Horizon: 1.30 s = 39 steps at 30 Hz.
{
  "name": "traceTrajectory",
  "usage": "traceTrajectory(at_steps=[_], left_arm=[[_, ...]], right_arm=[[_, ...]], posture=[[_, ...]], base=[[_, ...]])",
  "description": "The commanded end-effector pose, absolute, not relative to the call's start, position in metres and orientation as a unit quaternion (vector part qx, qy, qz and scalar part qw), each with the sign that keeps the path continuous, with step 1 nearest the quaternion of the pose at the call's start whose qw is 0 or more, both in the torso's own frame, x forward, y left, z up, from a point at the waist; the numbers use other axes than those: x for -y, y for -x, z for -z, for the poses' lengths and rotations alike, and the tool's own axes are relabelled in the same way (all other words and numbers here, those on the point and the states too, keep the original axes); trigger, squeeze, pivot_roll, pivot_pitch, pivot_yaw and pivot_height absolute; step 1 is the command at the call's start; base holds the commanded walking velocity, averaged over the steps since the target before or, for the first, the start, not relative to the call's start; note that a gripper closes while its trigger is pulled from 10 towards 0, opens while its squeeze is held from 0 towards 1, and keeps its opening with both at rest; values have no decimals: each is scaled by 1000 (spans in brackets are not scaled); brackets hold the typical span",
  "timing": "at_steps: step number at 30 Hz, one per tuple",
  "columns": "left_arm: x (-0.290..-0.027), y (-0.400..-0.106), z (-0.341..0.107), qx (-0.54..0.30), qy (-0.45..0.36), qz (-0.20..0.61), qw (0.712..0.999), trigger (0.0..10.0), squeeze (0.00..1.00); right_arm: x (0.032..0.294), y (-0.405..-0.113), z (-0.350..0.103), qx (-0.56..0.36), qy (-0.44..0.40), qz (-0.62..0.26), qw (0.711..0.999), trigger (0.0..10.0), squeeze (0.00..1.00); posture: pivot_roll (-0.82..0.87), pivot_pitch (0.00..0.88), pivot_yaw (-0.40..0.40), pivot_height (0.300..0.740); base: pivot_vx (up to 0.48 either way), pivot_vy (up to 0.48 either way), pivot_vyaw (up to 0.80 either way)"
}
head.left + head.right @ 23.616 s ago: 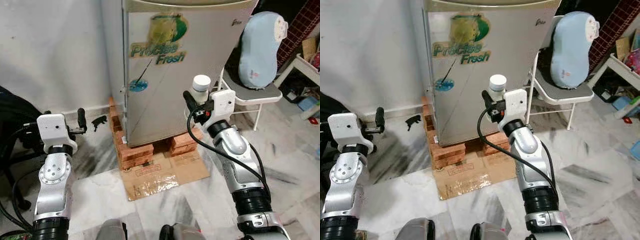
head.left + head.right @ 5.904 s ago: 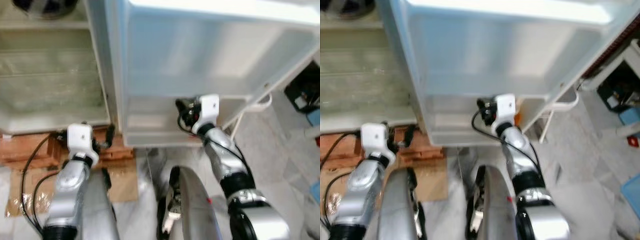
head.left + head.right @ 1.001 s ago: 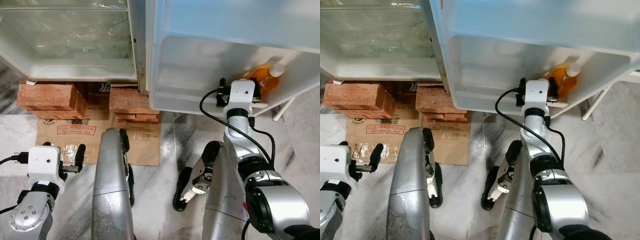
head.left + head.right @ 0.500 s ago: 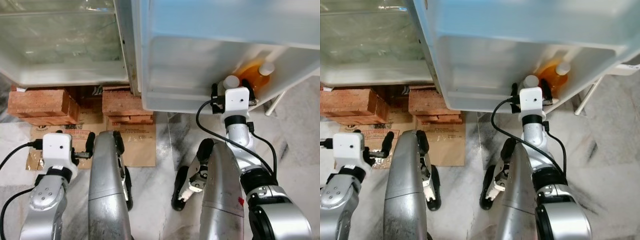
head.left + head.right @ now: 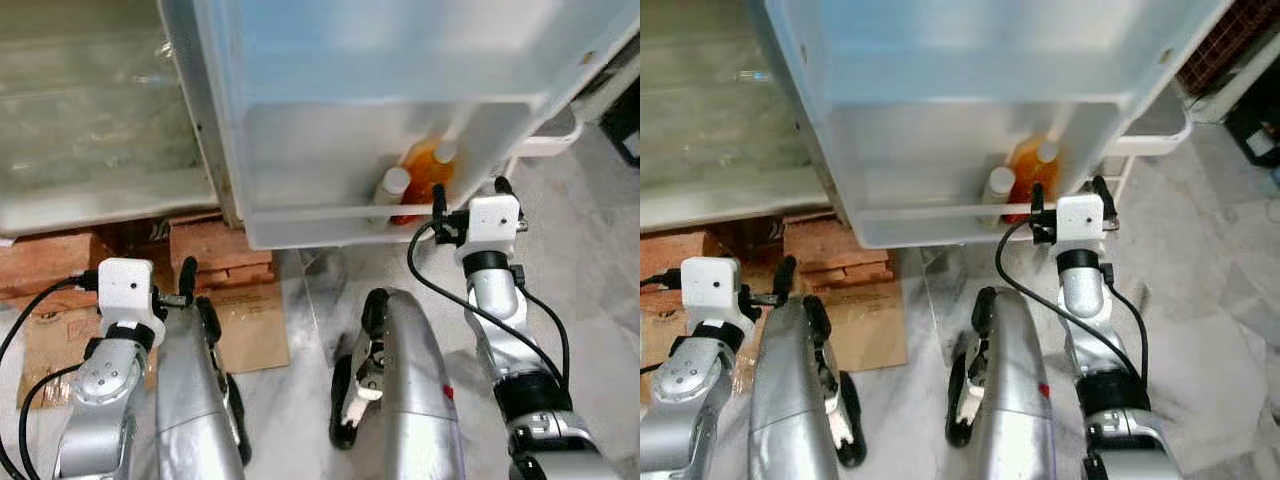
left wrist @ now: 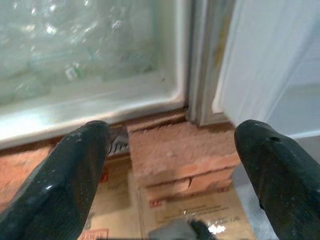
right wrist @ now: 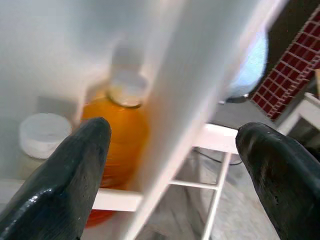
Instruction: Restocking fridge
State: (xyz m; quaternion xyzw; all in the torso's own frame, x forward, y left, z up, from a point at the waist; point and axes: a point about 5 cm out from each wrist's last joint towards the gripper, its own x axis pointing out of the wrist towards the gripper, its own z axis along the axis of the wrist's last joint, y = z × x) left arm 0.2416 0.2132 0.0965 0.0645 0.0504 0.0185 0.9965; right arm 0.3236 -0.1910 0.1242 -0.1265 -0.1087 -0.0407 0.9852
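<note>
— Where are the bottles?

— Both stand in the lowest shelf (image 5: 330, 215) of the open fridge door (image 5: 380, 80). The orange bottle (image 5: 425, 180) sits at the right end of that shelf, and the white-capped bottle (image 5: 390, 192) stands upright just to its left, nearer the shelf's front rail. They look to be touching or almost so; I can't tell which.

— And the right gripper?

— The right gripper (image 5: 468, 195) is raised just outside the right end of the door shelf, near the orange bottle but apart from it. In the right wrist view its jaws are spread wide with nothing between them; one black finger (image 7: 55, 185) lies on the bottle side of the door's edge, the other on the outer side, where a white chair frame (image 7: 220, 150) and a tiled floor show.

— The left one?

— The left gripper (image 5: 188, 285) hangs low on the left, near the robot's left leg. Its jaws are also wide apart and empty. The left wrist view looks past them at the bricks (image 6: 182, 150) under the fridge, cardboard (image 6: 200, 210) on the floor in front, and the clear drawer (image 6: 85, 55) at the bottom of the open fridge.

— Anything else below?

— The robot's two silver legs, a marble floor (image 5: 590, 290), and brick stacks (image 5: 215, 250) propping the fridge.
</note>
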Motion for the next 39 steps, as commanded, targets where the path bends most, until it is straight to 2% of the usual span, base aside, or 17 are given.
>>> traceTrajectory(at_steps=[1, 5, 6, 7, 8, 18, 24, 35, 39], left_arm=[[-211, -241, -92, -56, -63, -16, 996, 10000, 0], [-211, -243, -90, -52, -61, -18, 997, 10000, 0], [-211, -241, -89, -53, -61, -20, 996, 10000, 0], [-212, -240, -88, -54, -62, -21, 996, 10000, 0], [-212, -237, -85, -58, -62, -22, 996, 10000, 0], [-212, -227, -71, -74, -59, -24, 995, 10000, 0], [-205, -229, -68, -75, -53, -15, 996, 10000, 0], [-206, -229, -66, -76, -57, -17, 995, 10000, 0], [-206, -227, -65, -77, -55, -15, 995, 10000, 0]], right_arm=[[192, -321, -123, 103, 122, 39, 986, 10000, 1000], [191, -318, -126, 98, 114, 25, 988, 10000, 992], [190, -316, -126, 96, 113, 22, 989, 10000, 796], [190, -315, -126, 94, 113, 19, 989, 10000, 796], [188, -311, -124, 90, 114, 10, 989, 10000, 0], [169, -282, -110, 51, 61, -53, 995, 10000, 0], [160, -283, -109, 48, 37, -60, 996, 10000, 0], [164, -285, -109, 36, 37, -55, 997, 10000, 0], [169, -278, -102, 22, 39, -50, 998, 10000, 0]], posture=[[116, 146, -93, 491], [112, 128, -93, 491], [109, 122, -91, 491], [107, 117, -88, 491], [103, 100, -82, 491], [99, 35, -77, 491], [99, 8, -67, 529], [105, 3, -76, 591], [103, 15, -70, 619]], base=[[0, 0, 0], [0, 0, 0], [0, 0, 0], [0, 0, 0], [0, 0, 0], [0, 0, 0], [0, 0, 0], [0, 0, 0], [0, 0, 0]])
